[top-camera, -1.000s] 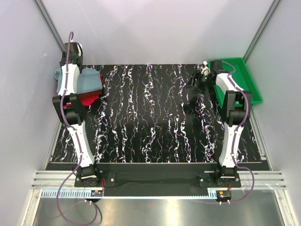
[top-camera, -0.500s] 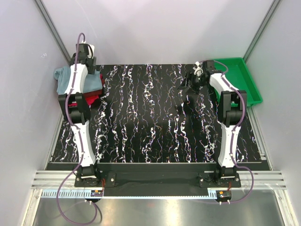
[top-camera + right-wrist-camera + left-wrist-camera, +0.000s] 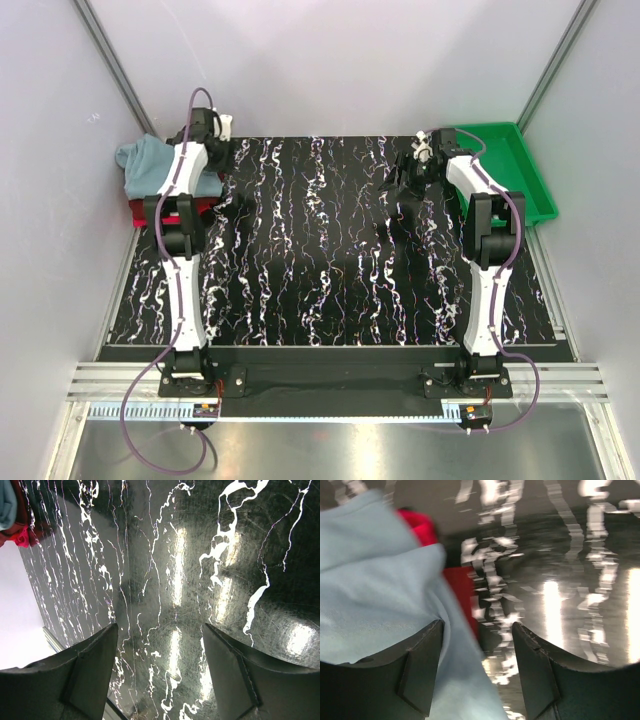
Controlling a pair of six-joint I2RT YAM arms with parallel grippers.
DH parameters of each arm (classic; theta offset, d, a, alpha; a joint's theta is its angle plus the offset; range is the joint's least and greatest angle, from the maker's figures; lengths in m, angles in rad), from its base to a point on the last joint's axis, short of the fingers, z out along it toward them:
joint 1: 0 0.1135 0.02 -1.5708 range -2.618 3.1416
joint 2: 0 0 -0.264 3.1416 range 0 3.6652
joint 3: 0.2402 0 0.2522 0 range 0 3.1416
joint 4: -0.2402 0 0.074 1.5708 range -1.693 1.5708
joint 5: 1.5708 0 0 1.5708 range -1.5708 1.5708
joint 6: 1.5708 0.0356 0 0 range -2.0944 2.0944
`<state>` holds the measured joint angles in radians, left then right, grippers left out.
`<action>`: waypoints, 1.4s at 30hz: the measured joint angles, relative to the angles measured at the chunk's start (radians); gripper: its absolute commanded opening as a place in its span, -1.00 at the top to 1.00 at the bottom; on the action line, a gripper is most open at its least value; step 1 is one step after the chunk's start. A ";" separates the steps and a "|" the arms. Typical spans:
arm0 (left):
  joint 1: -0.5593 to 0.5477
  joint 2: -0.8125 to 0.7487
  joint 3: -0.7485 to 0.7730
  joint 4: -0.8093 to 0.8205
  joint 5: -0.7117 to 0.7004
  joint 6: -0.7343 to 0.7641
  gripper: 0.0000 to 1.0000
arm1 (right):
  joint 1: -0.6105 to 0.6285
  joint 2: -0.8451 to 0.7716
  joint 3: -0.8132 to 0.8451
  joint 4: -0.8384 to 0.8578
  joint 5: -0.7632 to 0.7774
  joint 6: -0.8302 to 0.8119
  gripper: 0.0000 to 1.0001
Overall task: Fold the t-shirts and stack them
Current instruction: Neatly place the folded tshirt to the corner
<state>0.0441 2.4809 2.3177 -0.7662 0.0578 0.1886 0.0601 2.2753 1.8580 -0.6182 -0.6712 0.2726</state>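
left claw (image 3: 477, 630) open, empty | grey-blue t-shirt (image 3: 375, 590) by its left finger, atop red t-shirt (image 3: 460, 586), across surface (image 3: 320, 260) from green tray (image 3: 515, 150) | right claw (image 3: 157, 630) open, empty, beside tray | left arm nearer stack

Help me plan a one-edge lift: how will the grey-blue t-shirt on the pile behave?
Probably floppy: the grey-blue t-shirt lies in soft rumpled folds, so it would likely drape and unfold. Likely light, since it looks like thin cloth. It rests on the red t-shirt, which may drag along.
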 measured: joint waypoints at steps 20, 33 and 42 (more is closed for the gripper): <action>-0.015 -0.155 0.067 0.088 -0.122 -0.036 -0.39 | 0.006 -0.022 0.000 0.000 0.000 -0.012 -0.54; 0.082 -0.083 0.061 0.196 -0.558 0.113 -0.29 | 0.006 -0.066 -0.014 -0.007 0.000 -0.037 -0.54; 0.102 -0.057 0.060 0.240 -0.633 0.156 -0.10 | 0.006 -0.070 -0.035 -0.008 0.008 -0.037 -0.55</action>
<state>0.1463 2.4241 2.3779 -0.5259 -0.5751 0.3443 0.0662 2.2055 1.8233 -0.6266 -0.6632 0.2352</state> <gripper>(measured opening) 0.574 0.769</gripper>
